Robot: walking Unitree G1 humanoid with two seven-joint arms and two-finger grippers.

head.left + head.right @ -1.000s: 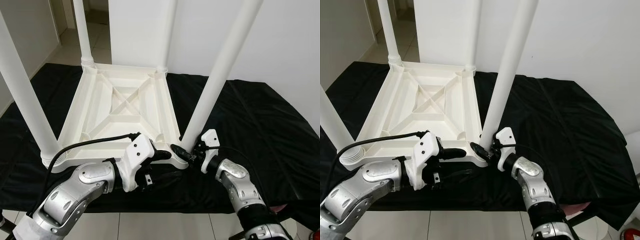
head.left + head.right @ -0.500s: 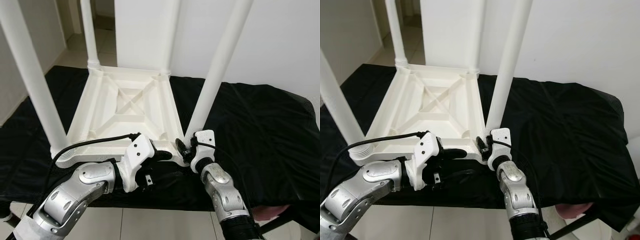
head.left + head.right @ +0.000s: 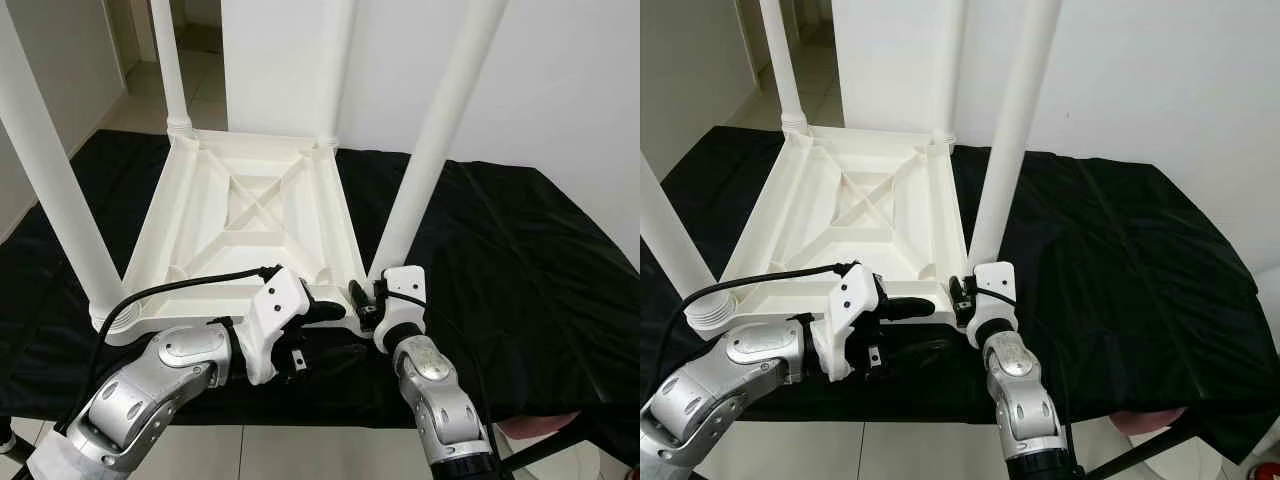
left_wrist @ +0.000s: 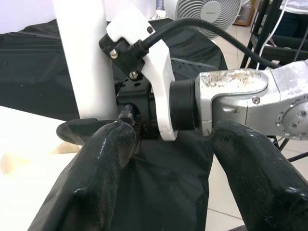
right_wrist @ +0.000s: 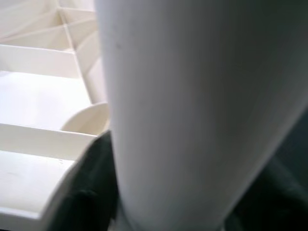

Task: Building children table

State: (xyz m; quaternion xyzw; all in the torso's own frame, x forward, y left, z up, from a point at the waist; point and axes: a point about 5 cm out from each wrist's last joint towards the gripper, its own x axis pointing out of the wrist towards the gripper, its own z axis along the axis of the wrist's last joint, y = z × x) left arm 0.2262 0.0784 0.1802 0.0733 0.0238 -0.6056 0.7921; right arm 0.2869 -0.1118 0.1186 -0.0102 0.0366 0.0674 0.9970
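Legs stand in all four corners of the upturned white children's table [image 3: 250,215], which lies on a black cloth [image 3: 520,260]. Right gripper [image 3: 358,300] appears clamped on the near-right leg [image 3: 425,165], likely tightening it. Left gripper [image 3: 318,312] hovers beside, jaws apart.

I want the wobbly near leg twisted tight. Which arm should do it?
The right. The right gripper is already at the base of the near right leg; the left gripper sits beside it at the tabletop edge.

You've got the white plastic kids' table [image 3: 250,215] flipped upside down on the black cloth, ribbed underside facing up, four round white legs [image 3: 430,140] sticking up from its corners.
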